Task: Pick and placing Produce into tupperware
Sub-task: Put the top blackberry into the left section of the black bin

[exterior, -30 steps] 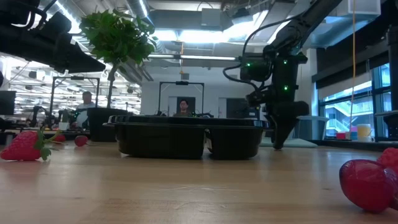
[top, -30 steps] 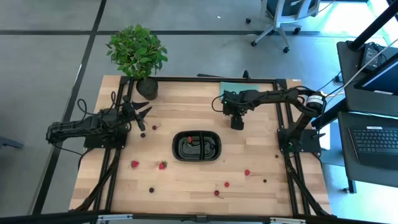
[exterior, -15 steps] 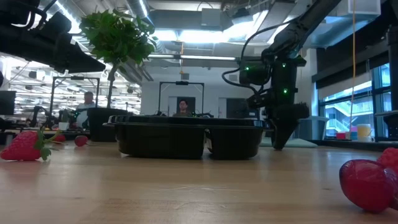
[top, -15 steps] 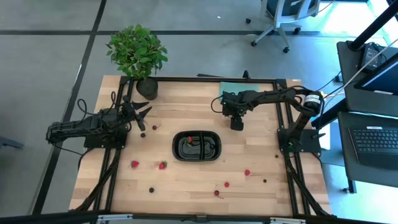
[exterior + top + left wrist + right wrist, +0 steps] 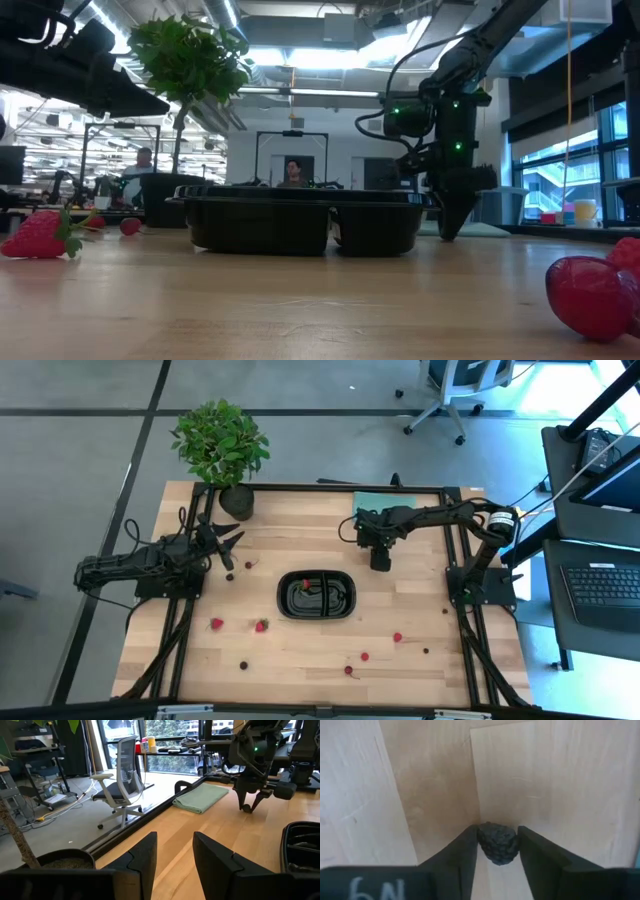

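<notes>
The black tupperware (image 5: 283, 593) sits mid-table with a red piece (image 5: 307, 584) inside. Produce lies scattered on the wood: strawberries (image 5: 216, 624) (image 5: 261, 626) (image 5: 397, 637) and dark berries (image 5: 243, 665) (image 5: 229, 576). My right gripper (image 5: 380, 565) points down just beyond the tray's far right corner, shut on a dark bumpy berry (image 5: 497, 842) on the table. My left gripper (image 5: 232, 543) waits at the left, level and open, with nothing between its fingers (image 5: 175, 855). My right gripper pinches the dark berry's two opposite sides (image 5: 482, 842) between its two fingers. The fingers come from above, pointing down. The berry appears to rest on the wooden table top.
A potted plant (image 5: 220, 445) stands at the far left corner. A folded teal cloth (image 5: 372, 502) lies at the far edge behind my right gripper. More small red fruit (image 5: 364, 656) (image 5: 348, 670) lies toward the near edge. Bare wood surrounds the tray.
</notes>
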